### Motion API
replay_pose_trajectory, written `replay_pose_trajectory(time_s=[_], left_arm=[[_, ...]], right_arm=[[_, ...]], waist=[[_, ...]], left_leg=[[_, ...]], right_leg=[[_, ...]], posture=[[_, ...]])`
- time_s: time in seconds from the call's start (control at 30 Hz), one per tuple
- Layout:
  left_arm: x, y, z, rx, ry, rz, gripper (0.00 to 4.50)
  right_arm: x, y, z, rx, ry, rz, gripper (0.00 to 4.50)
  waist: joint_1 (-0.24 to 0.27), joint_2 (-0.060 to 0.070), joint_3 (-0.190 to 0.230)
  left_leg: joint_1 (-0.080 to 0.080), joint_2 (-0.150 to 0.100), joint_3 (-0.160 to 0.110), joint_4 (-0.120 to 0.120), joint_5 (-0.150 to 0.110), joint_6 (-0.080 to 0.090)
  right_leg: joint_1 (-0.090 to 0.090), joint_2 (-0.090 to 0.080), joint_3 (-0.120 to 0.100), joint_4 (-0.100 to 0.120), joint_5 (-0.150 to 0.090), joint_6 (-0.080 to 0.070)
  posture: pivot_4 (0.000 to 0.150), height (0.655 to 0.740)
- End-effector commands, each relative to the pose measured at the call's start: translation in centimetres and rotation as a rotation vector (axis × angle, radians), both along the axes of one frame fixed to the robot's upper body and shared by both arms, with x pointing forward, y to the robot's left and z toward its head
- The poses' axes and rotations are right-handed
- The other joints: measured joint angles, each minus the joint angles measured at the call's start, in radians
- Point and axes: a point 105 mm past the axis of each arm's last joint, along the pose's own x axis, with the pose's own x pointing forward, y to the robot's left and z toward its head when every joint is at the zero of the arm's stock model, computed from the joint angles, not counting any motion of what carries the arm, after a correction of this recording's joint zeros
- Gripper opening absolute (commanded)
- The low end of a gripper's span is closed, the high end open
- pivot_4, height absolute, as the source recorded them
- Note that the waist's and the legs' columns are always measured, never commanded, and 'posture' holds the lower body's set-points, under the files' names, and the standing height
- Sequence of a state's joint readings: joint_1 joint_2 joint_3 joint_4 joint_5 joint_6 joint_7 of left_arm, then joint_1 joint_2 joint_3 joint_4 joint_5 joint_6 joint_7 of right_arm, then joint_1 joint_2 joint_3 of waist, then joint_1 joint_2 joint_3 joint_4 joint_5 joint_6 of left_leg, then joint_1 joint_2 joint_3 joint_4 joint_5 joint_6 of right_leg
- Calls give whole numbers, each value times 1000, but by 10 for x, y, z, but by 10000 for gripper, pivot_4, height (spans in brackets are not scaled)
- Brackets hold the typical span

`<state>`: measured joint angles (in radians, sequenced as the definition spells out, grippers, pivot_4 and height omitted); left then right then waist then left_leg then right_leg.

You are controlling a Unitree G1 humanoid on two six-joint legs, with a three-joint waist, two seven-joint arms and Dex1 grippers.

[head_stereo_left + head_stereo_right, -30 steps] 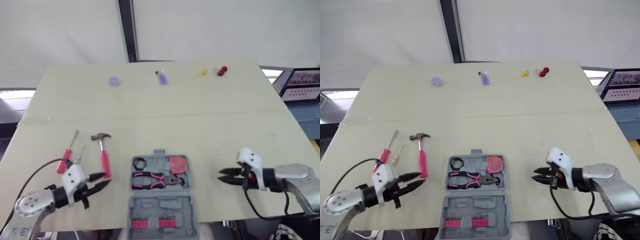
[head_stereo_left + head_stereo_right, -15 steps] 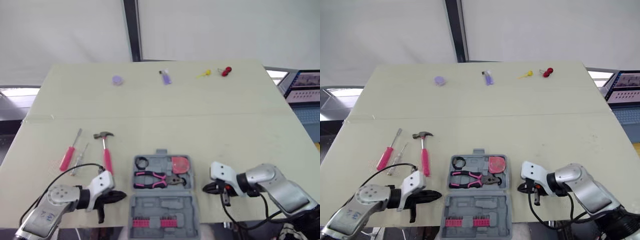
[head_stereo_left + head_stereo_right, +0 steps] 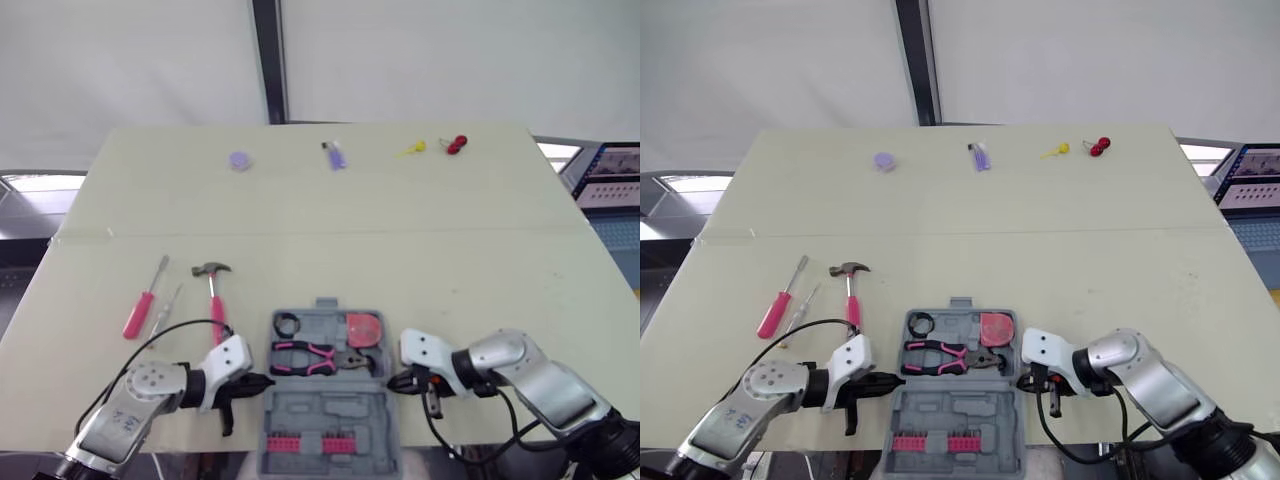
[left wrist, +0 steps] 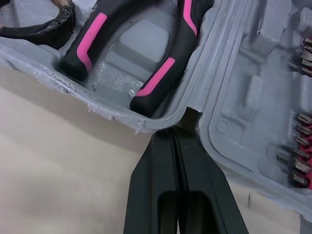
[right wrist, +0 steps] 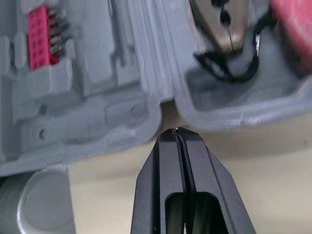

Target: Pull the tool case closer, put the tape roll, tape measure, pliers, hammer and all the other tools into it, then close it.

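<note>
Though cluttered, cream table [image 3: 400, 250], white wall [image 3: 450, 60].

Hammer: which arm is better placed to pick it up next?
Left. The hammer lies left of the tool case, near the left gripper; the right gripper is on the case's other side.

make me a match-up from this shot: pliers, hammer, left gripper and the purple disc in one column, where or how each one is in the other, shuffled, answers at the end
Things:
1. pliers
2. hammer
3. left gripper
4. purple disc

Places or states:
A. near the far edge of the table
B. shut, tip at the hinge notch on the left side of the tool case
C. lying inside the open case
D. flat on the table, to the left of the case

Pairs: 1-C, 2-D, 3-B, 4-A
</note>
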<state>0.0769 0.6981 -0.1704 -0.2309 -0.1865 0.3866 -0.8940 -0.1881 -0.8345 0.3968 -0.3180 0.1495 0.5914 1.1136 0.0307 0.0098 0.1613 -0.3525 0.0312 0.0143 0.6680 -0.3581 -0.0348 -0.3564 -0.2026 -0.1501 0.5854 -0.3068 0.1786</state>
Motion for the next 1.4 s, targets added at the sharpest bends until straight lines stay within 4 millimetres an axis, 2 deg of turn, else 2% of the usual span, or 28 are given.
replay_pose_trajectory(time_s=[0.03,0.3,0.7,1.4], left_arm=[[3,-11,1,-5,-15,-7,651],[19,-13,14,17,-91,11,651],[39,-13,20,34,-149,65,651],[48,-9,22,43,-182,116,651]], right_arm=[[2,10,7,31,-36,22,453],[13,10,13,38,-75,8,453],[29,8,17,38,-125,-33,453],[45,13,23,46,-204,-53,453]], waist=[[1,0,0],[1,0,0],[-4,0,0],[-7,0,0]], left_leg=[[0,0,0,0,0,0],[0,0,0,1,0,0],[0,0,0,0,0,0],[0,0,0,0,0,0]], right_leg=[[0,0,0,0,0,0],[0,0,0,1,0,0],[0,0,0,1,0,0],[-1,0,0,1,0,0]], posture=[[1500,7400],[1500,7400],[1500,7400],[1500,7400]])
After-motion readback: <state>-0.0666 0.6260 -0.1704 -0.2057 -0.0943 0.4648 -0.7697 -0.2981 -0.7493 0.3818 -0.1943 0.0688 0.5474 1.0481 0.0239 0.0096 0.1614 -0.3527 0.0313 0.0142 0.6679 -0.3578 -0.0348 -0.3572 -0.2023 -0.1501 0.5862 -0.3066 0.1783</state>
